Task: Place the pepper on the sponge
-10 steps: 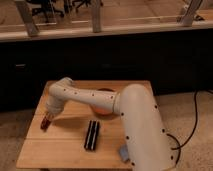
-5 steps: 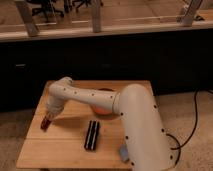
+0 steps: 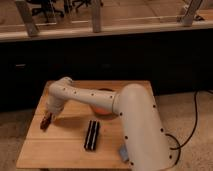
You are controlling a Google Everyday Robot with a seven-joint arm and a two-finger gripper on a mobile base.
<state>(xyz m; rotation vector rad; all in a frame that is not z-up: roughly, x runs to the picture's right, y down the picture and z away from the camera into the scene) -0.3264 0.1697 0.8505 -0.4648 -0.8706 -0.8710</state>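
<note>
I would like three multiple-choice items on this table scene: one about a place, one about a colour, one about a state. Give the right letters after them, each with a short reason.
1. Where is the gripper?
A. low over the left part of the table
B. high above its middle
C. down by the floor

2. What colour is the bowl behind the arm?
A. green
B. orange
C. white

3. Is the pepper on the sponge?
A. yes
B. no, touching its side
C. no, far apart

Answers:
1 A: it hangs at the left, by the pepper.
2 B: an orange rim shows beside the arm.
3 C: the pepper is at the left, the sponge at the front right.
</note>
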